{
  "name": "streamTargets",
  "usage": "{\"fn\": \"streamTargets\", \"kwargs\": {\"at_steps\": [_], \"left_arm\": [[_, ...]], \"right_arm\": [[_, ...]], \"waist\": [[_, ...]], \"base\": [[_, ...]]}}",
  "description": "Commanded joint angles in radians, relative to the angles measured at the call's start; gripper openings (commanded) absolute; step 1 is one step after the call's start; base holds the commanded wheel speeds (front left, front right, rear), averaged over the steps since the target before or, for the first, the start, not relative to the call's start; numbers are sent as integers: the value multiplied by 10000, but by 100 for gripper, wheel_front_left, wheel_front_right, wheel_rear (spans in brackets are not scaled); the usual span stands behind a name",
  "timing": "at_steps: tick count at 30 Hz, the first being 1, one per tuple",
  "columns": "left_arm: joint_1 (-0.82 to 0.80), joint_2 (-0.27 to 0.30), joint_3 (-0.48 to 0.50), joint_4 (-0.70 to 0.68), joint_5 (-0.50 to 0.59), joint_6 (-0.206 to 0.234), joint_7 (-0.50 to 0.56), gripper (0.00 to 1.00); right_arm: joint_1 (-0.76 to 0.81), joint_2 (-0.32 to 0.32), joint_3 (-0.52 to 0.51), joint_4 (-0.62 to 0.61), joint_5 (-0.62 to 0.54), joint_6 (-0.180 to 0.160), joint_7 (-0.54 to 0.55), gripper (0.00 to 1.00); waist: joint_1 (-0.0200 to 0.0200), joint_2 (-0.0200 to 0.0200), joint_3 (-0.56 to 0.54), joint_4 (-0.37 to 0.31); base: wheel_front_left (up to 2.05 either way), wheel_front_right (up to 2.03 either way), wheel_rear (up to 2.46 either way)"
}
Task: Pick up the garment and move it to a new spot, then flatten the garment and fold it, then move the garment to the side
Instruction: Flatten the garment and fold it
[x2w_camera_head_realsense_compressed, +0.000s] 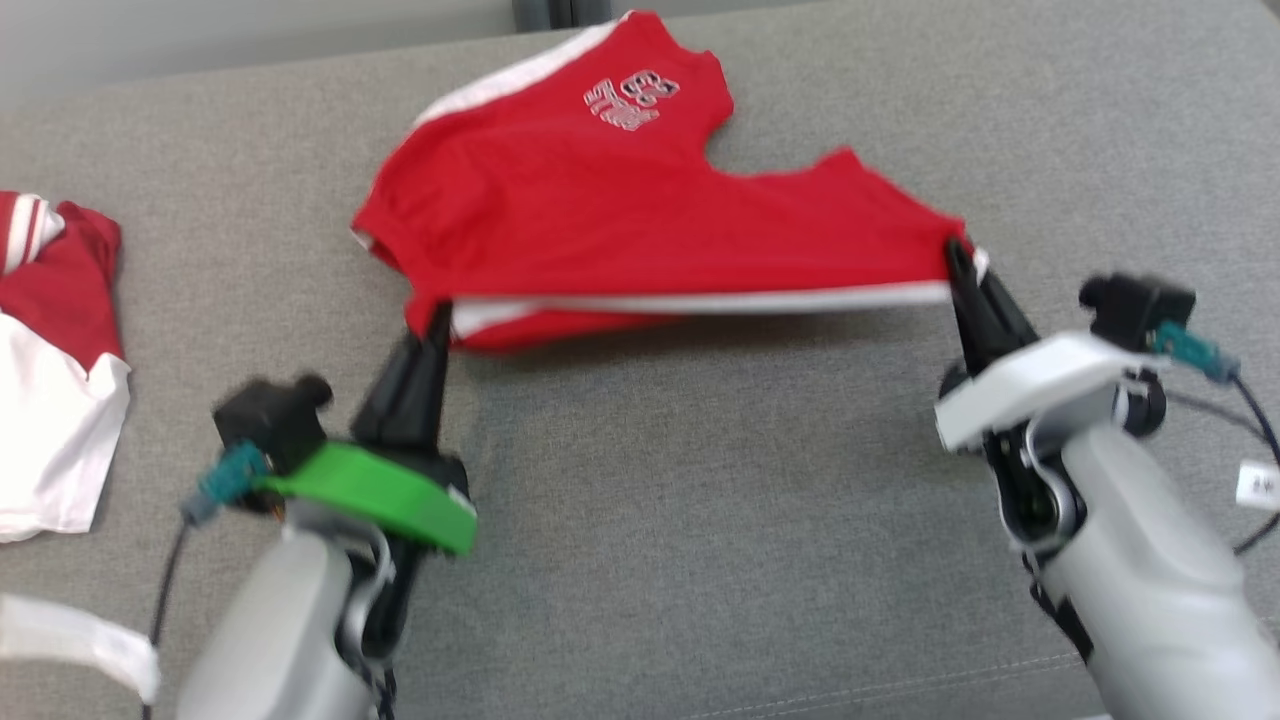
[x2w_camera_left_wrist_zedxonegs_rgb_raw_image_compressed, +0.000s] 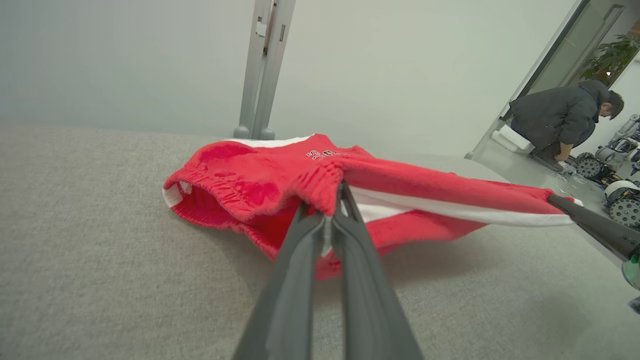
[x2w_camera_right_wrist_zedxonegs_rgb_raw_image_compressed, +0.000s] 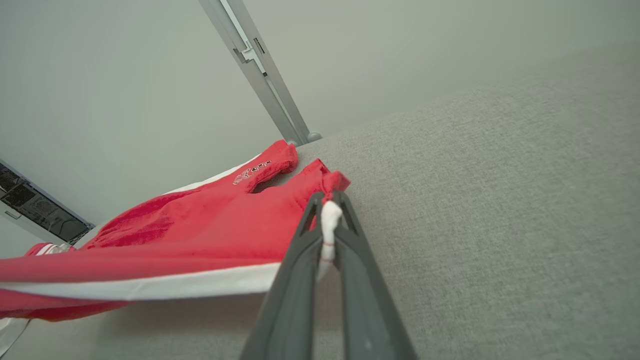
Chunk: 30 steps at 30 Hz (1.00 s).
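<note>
The garment (x2w_camera_head_realsense_compressed: 600, 210) is a pair of red shorts with white side stripes and a small logo, spread over the grey cushion (x2w_camera_head_realsense_compressed: 700, 520). Its near edge is lifted and stretched taut between my two grippers. My left gripper (x2w_camera_head_realsense_compressed: 436, 318) is shut on the waistband corner at the left; in the left wrist view the left gripper (x2w_camera_left_wrist_zedxonegs_rgb_raw_image_compressed: 330, 212) pinches red fabric of the garment (x2w_camera_left_wrist_zedxonegs_rgb_raw_image_compressed: 240, 185). At the right, my right gripper (x2w_camera_head_realsense_compressed: 958, 255) is shut on the leg-hem corner, and the right wrist view shows the right gripper (x2w_camera_right_wrist_zedxonegs_rgb_raw_image_compressed: 327, 207) clamping the white stripe of the garment (x2w_camera_right_wrist_zedxonegs_rgb_raw_image_compressed: 200, 225).
Another red and white garment (x2w_camera_head_realsense_compressed: 50, 350) lies at the cushion's left edge. A metal post (x2w_camera_left_wrist_zedxonegs_rgb_raw_image_compressed: 262, 65) and pale wall stand behind the cushion. A crouching person (x2w_camera_left_wrist_zedxonegs_rgb_raw_image_compressed: 560, 117) is far off to the right beside small wheeled machines. Bare cushion lies in front of the shorts.
</note>
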Motion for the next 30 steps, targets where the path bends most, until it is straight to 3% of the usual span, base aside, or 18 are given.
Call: {"fn": "streamTargets", "kwargs": {"at_steps": [1,9,17,23,30], "left_arm": [[618,-36,57,-90,179,7,-59,0],[2875,-171,-365,-235,986,-154,-60,0],[3695,-204,-641,-259,1540,-248,-59,0],[3384,-412,-696,-480,1811,-338,-59,0],[2726,-591,-640,-631,1981,-387,-58,0]], "right_arm": [[579,-147,-111,-204,68,-16,-2,0],[3514,-100,-1033,-1376,41,-18,311,0],[5616,419,-2309,-2849,-417,-16,1038,0],[5498,781,-2899,-3769,-917,-15,1592,0],[4314,837,-3212,-3983,-1318,-13,2180,0]], "waist": [[0,-1,-428,-26],[0,-1,-992,155],[0,-1,-1257,322],[0,-1,-1330,430],[0,-1,-1141,844]], "base": [[0,0,0],[0,0,0],[0,0,0],[0,0,0],[0,0,0]]}}
